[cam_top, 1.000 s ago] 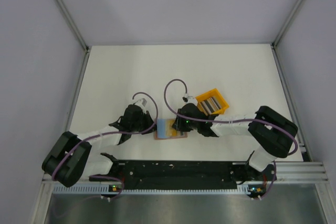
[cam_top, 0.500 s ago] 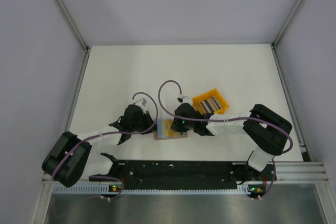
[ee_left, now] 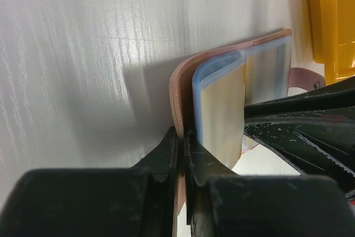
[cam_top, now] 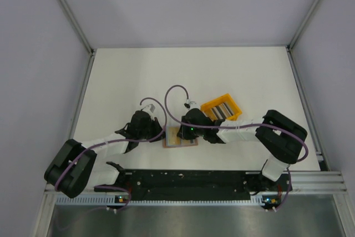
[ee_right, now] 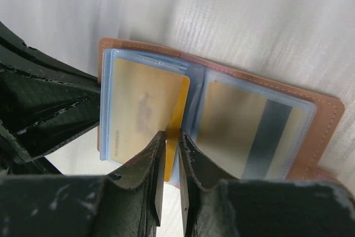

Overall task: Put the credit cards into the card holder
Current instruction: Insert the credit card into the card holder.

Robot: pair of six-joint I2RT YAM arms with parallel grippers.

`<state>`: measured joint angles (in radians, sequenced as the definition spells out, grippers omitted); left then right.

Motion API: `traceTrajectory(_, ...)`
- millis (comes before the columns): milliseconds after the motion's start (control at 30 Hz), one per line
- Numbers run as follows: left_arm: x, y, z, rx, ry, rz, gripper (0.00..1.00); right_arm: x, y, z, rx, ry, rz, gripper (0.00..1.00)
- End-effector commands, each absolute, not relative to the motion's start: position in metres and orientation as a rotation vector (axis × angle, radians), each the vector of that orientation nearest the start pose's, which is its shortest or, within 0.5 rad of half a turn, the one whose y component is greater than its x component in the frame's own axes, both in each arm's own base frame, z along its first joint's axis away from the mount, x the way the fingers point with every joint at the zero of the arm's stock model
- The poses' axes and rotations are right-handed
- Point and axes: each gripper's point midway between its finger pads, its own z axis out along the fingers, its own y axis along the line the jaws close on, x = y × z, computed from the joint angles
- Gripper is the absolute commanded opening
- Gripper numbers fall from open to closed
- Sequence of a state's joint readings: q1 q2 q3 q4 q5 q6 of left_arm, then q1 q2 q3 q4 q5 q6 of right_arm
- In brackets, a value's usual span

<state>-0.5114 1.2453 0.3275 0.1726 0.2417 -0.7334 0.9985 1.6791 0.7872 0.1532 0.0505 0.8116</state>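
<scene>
The tan card holder [cam_top: 176,137] lies open on the table between my grippers. My left gripper [ee_left: 183,135] is shut on its tan cover [ee_left: 178,87] at the left edge and holds that side raised. The clear blue sleeves [ee_left: 219,109] stand next to the cover. My right gripper [ee_right: 171,138] is opening around a yellow credit card [ee_right: 176,120], which stands on edge at the mouth of the left sleeve [ee_right: 136,109]. The right sleeve holds a card with a dark stripe [ee_right: 252,129]. In the top view the right gripper [cam_top: 184,132] sits over the holder and the left gripper [cam_top: 161,133] is at its left edge.
A bright yellow tray [cam_top: 221,109] with several more cards stands just right of and behind the holder, close to the right wrist. It also shows at the upper right of the left wrist view [ee_left: 333,20]. The arm bases and a black rail [cam_top: 188,181] line the near edge.
My right gripper has moved left over the card holder and the light blue sleeve seen before now has a tan-yellow card in it. The left gripper has stayed put on the holder's edge.
</scene>
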Motion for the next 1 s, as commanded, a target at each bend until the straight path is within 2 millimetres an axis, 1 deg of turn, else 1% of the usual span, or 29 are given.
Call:
traceTrajectory(0, 0.218, -0.195, 0.02, -0.135, 2.461, -0.828, 0.0, 0.199, 0.389, 0.053, -0.255, 2.394, 0.996, 0.17)
traceTrajectory(167, 0.218, -0.196, 0.021, -0.135, 2.457, -0.833, 0.0, 0.199, 0.394, 0.053, -0.254, 2.392, 1.025, 0.2)
traceTrajectory(367, 0.218, -0.196, 0.021, -0.137, 2.457, -0.834, 0.0, 0.199, 0.392, 0.054, -0.246, 2.389, 1.017, 0.23)
traceTrajectory(433, 0.219, -0.196, 0.022, -0.137, 2.456, -0.834, 0.0, 0.202, 0.385, 0.055, -0.218, 2.384, 0.985, 0.24)
traceTrajectory(567, 0.219, -0.196, 0.021, -0.137, 2.456, -0.83, 0.0, 0.213, 0.362, 0.052, -0.14, 2.385, 0.83, 0.24)
traceTrajectory(600, 0.219, -0.196, 0.021, -0.135, 2.456, -0.829, 0.0, 0.215, 0.357, 0.054, -0.126, 2.378, 0.802, 0.24)
traceTrajectory(700, 0.22, -0.196, 0.021, -0.136, 2.457, -0.831, 0.0, 0.218, 0.349, 0.056, -0.097, 2.363, 0.775, 0.24)
traceTrajectory(800, 0.22, -0.196, 0.021, -0.138, 2.458, -0.83, 0.0, 0.216, 0.353, 0.058, -0.103, 2.362, 0.807, 0.3)
traceTrajectory(867, 0.22, -0.196, 0.021, -0.135, 2.459, -0.829, 0.0, 0.213, 0.359, 0.058, -0.123, 2.363, 0.849, 0.35)
traceTrajectory(967, 0.219, -0.196, 0.02, -0.135, 2.461, -0.828, 0.0, 0.208, 0.37, 0.056, -0.148, 2.377, 0.902, 0.39)
